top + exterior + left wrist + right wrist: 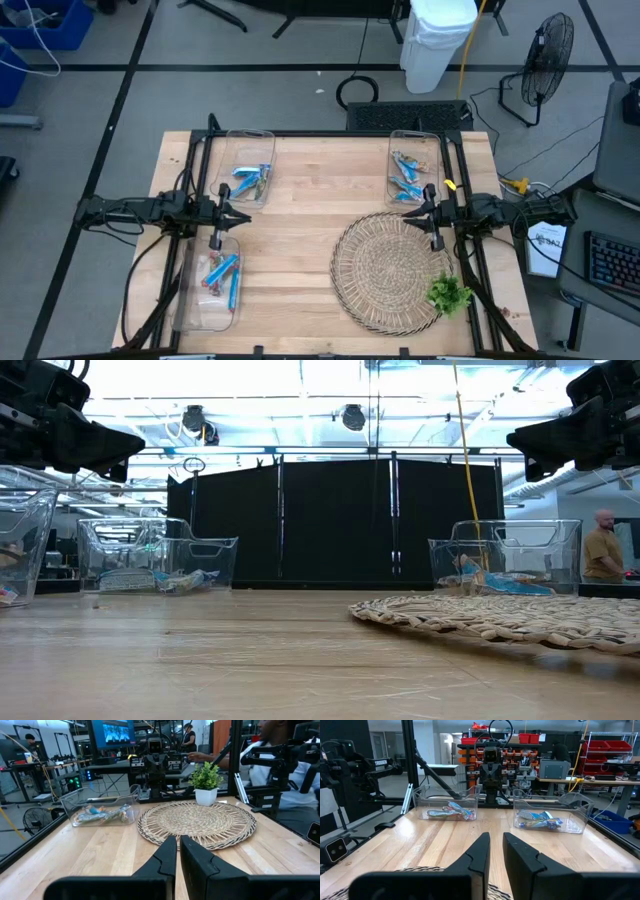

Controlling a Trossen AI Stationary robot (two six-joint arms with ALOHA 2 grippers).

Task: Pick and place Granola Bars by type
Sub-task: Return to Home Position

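The Granola Bars, in blue and in multicoloured wrappers, lie in three clear bins on the wooden table: one at the far left [250, 180], one at the near left [222, 272] and one at the far right [405, 180]. My left gripper [243, 215] hovers level over the table's left side between the two left bins. Its fingers [178, 840] are shut and hold nothing. My right gripper [412, 212] hovers level at the right, above the far edge of the woven mat [390, 270]. Its fingers [495, 837] are also shut and hold nothing.
The round woven mat [197, 822] lies on the table's near right part. A small green plant [450, 293] in a white pot [206, 796] stands at the mat's near right rim. Bare wood stretches across the table's middle. People are in the room beyond the table.
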